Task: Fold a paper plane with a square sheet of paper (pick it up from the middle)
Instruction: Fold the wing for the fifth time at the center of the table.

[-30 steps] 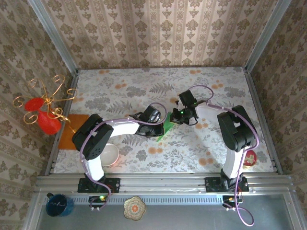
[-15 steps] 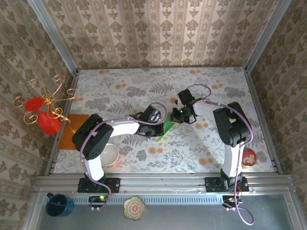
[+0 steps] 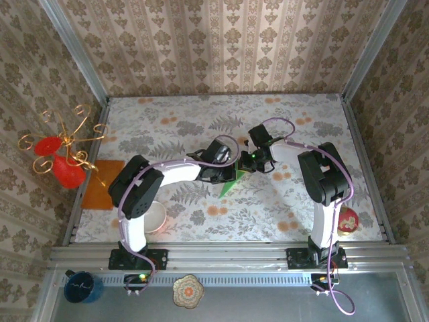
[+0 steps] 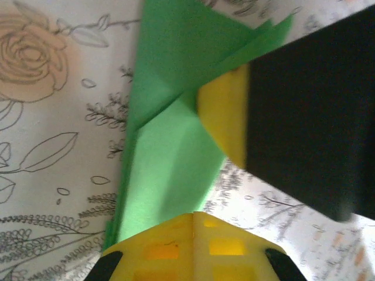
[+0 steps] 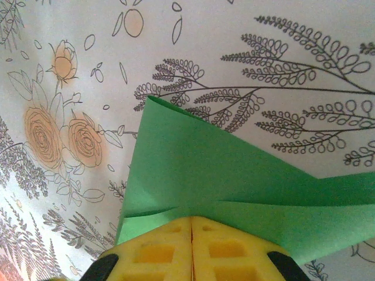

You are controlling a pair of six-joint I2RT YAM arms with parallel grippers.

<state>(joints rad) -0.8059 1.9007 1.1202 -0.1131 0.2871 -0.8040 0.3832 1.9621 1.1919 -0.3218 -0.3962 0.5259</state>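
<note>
Both grippers are pinched shut on the green paper plane [image 3: 226,186], which lies on the table [image 3: 295,127] right under the spot where the two arms meet. The left gripper [image 4: 193,231] has its two yellow fingers [image 4: 164,252] pressed together, and the folded paper comes out just ahead of its tips. The right gripper [image 5: 191,234] nips the paper the same way, and a wide green flap spreads ahead of it and off to its right. The step looks like pressing a fold. To do it well, both grippers should hold tight and move slowly together. If they pull apart, the thin paper may slip or tear. The edges should line up before the crease is squashed flat. The left wrist view shows the layers of paper stacked up, with the other gripper's yellow finger touching the paper just ahead. From above, the paper looks like one small green wedge, but that view shows how near the two grippers sit, almost touching.
</note>
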